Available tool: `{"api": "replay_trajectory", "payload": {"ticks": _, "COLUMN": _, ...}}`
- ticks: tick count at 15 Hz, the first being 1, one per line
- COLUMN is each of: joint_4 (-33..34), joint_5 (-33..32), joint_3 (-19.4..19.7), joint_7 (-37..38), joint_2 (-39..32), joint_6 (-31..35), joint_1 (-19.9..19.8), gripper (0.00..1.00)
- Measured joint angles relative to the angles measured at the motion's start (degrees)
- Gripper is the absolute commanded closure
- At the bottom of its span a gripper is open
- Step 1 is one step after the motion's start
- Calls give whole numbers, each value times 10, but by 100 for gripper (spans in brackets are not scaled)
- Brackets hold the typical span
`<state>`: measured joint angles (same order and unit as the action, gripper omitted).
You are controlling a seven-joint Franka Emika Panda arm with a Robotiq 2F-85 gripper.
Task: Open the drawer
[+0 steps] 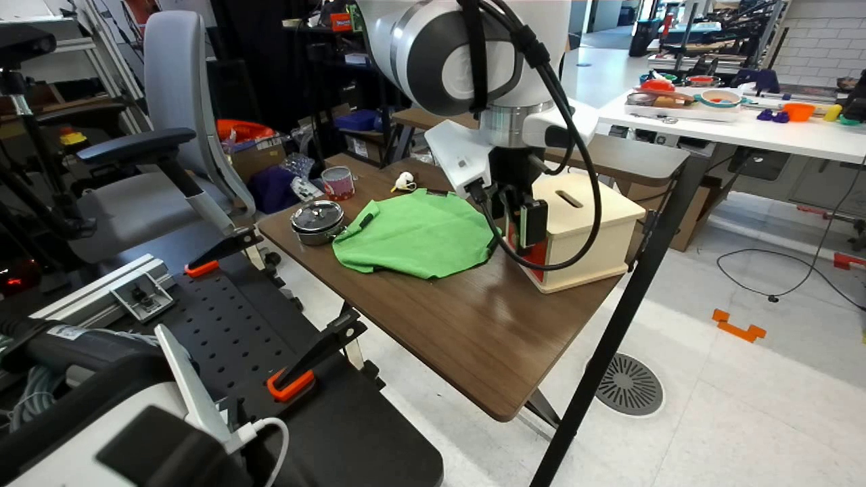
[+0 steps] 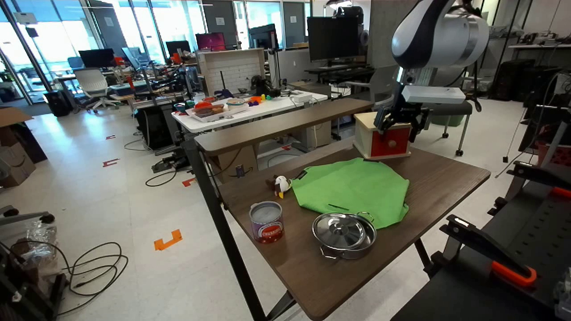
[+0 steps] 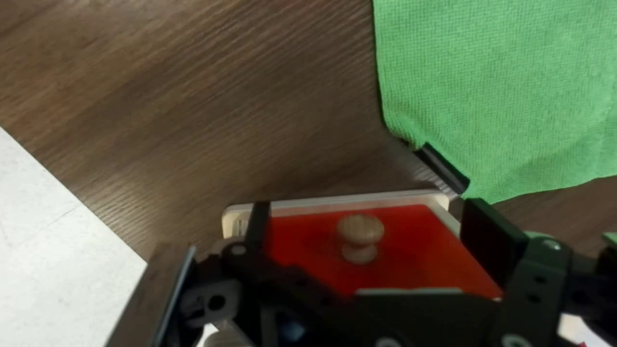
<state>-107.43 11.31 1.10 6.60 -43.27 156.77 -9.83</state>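
The drawer (image 2: 382, 150) has a red front panel and sits in the light-wood box (image 1: 599, 233), which has a slotted top. In an exterior view the front looks flush with the box (image 2: 365, 122). Its round wooden knob (image 2: 392, 143) sticks out from the panel. The wrist view shows the red front of the drawer (image 3: 414, 255) and the knob (image 3: 360, 231) between the spread fingers. My gripper (image 3: 374, 231) is open and empty, with its fingers on either side of the knob, not touching it. In both exterior views the gripper (image 1: 521, 223) (image 2: 398, 127) is at the box's front, pointing down.
A green cloth (image 1: 419, 233) lies on the brown table (image 1: 473, 338) in front of the box. A lidded metal pot (image 2: 343, 236), a can (image 2: 266, 222) and a small bird toy (image 2: 282, 185) stand beyond the cloth. A black table leg (image 1: 609, 338) rises close beside the box.
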Motion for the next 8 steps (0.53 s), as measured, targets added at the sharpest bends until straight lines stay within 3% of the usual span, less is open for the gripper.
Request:
{"api": "replay_trajectory", "payload": {"ticks": 2, "joint_4": 11, "joint_5": 0, "joint_3": 2, "joint_7": 1, "joint_2": -11, "joint_6": 5, "joint_1": 0, "gripper": 4}}
{"api": "replay_trajectory", "payload": {"ticks": 3, "joint_4": 15, "joint_5": 0, "joint_3": 2, "joint_7": 2, "joint_2": -16, "joint_6": 7, "joint_1": 1, "gripper": 28}}
{"api": "replay_trajectory", "payload": {"ticks": 5, "joint_4": 24, "joint_5": 0, "joint_3": 2, "joint_7": 3, "joint_2": -25, "joint_6": 8, "joint_1": 1, "gripper": 31}}
{"api": "replay_trajectory", "payload": {"ticks": 8, "joint_4": 29, "joint_5": 0, "joint_3": 3, "joint_7": 3, "joint_2": -31, "joint_6": 9, "joint_1": 4, "gripper": 55}}
